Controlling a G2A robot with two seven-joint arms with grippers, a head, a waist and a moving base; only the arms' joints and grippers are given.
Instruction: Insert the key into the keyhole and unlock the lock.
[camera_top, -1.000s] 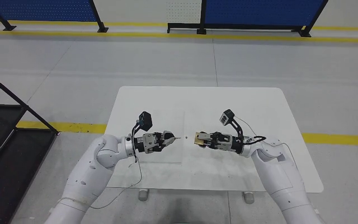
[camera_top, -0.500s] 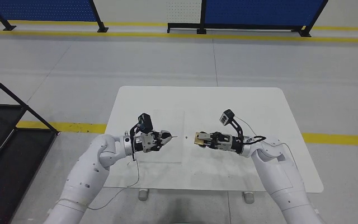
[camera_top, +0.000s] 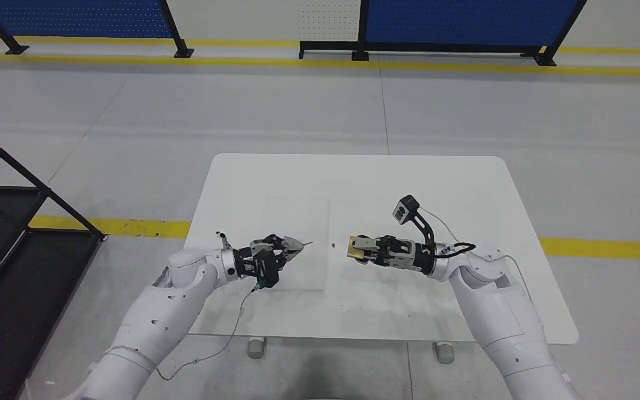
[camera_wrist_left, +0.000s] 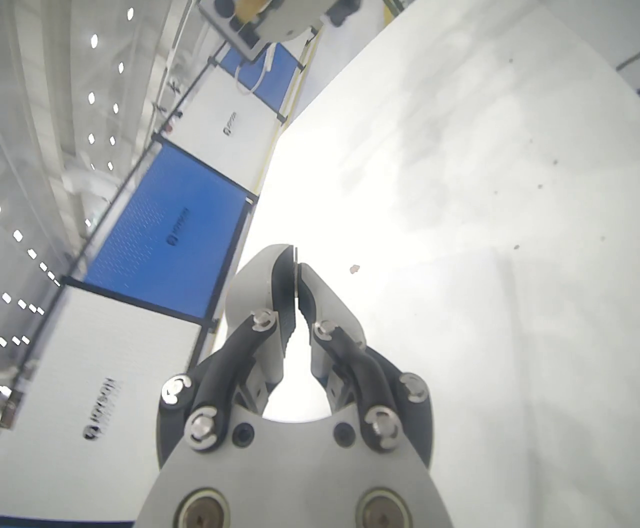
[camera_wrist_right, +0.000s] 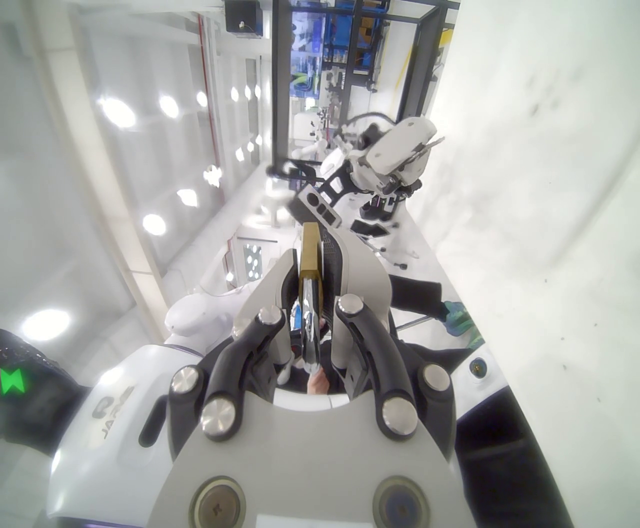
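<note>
Over the middle of the white table (camera_top: 450, 190), my two grippers face each other with a small gap between them. My left gripper (camera_top: 288, 247) is shut on a thin metal key (camera_top: 305, 245), whose tip points toward the lock. In the left wrist view the fingers (camera_wrist_left: 285, 280) are pressed together, and the key (camera_wrist_left: 296, 250) shows as a thin edge at their tips. My right gripper (camera_top: 362, 247) is shut on a brass padlock (camera_top: 354, 247). The padlock's (camera_wrist_right: 311, 247) brass body sticks out past the fingertips and its silver shackle (camera_wrist_right: 310, 325) lies between the fingers. The left gripper (camera_wrist_right: 400, 157) with the key (camera_wrist_right: 432, 143) appears beyond it.
Bare table surface (camera_wrist_left: 475, 200) surrounds both grippers, with a few small dark specks (camera_top: 332, 251). A black rack (camera_top: 30, 250) stands off the table's left side. Blue panels (camera_top: 460, 20) line the far floor.
My left wrist has rolled about its axis, swinging its camera from the far side to the near side, while the key tip stays almost in place. The right arm has not moved.
</note>
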